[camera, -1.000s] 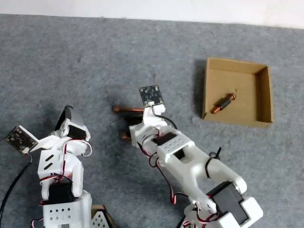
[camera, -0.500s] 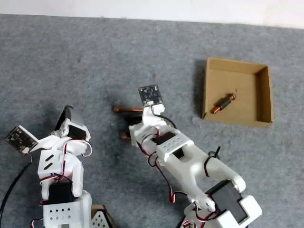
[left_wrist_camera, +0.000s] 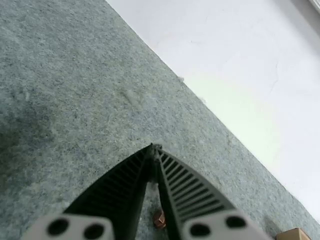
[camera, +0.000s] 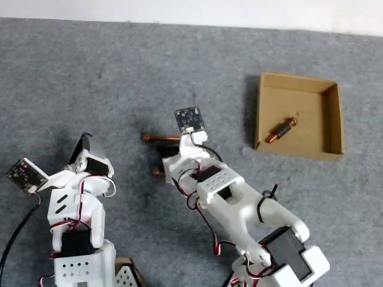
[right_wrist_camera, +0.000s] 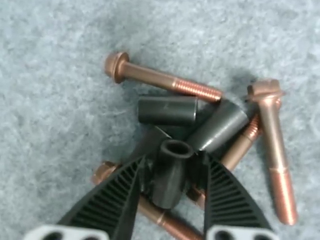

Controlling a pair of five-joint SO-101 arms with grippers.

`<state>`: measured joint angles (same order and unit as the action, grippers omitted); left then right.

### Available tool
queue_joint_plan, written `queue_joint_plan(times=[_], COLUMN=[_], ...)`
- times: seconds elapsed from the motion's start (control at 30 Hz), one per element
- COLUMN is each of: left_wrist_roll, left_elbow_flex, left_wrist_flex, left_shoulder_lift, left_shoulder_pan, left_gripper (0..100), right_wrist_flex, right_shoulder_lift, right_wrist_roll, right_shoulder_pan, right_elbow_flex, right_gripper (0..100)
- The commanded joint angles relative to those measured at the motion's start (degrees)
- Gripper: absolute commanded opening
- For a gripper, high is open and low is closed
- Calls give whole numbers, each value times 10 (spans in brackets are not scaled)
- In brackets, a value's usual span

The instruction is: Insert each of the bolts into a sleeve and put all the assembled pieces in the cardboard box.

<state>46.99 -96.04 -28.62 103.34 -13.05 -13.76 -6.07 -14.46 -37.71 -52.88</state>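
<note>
R claw (right_wrist_camera: 173,161) closing on black sleeve (right_wrist_camera: 169,181) amid bolts (right_wrist_camera: 165,81); L claw (left_wrist_camera: 155,149) pressed together.

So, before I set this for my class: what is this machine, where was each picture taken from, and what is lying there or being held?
The machine is a pair of white plastic robot arms, the left arm and the right arm, working on a grey carpeted table. One picture comes from a fixed camera looking down from above. The other two come from small cameras on each arm's wrist, looking along its tool. The right tool is closing on a black cylindrical sleeve, at a pile of copper-coloured bolts and two more dark sleeves. The left tool is shut and holds nothing. The open brown cardboard box contains one finished bolt-in-sleeve piece.
</note>
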Motion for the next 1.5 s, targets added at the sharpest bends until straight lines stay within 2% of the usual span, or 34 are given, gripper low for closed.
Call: queue_joint_plan(times=[0.0, 0.03, 0.17, 0.37, 0.53, 0.8, 0.97, 1.1, 1.47], left_wrist_roll=[2, 2, 2, 2, 2, 2, 2, 1, 1], left_elbow_flex=[6, 6, 6, 6, 6, 6, 5, 5, 5], left_wrist_flex=[13, 13, 13, 13, 13, 13, 13, 13, 13], left_shoulder_lift=[7, 7, 7, 7, 7, 7, 7, 7, 7], left_shoulder_pan=[2, 2, 2, 2, 2, 2, 2, 2, 2], left_gripper=[9, 9, 9, 9, 10, 10, 10, 10, 10], right_wrist_flex=[-8, -8, -8, -8, -14, -128, -244, -349, -307], right_shoulder_lift=[6, 6, 5, -5, -114, -318, -378, -372, -222], right_wrist_roll=[0, 3, 53, 55, 55, 57, 151, 194, 207], right_shoulder_pan=[-4, -4, -5, -2, 10, 93, 132, 167, 238], right_elbow_flex=[2, 2, 2, 1, -16, -66, -54, -34, -49], right_gripper=[36, 5, 5, 5, 5, 5, 5, 5, 13])
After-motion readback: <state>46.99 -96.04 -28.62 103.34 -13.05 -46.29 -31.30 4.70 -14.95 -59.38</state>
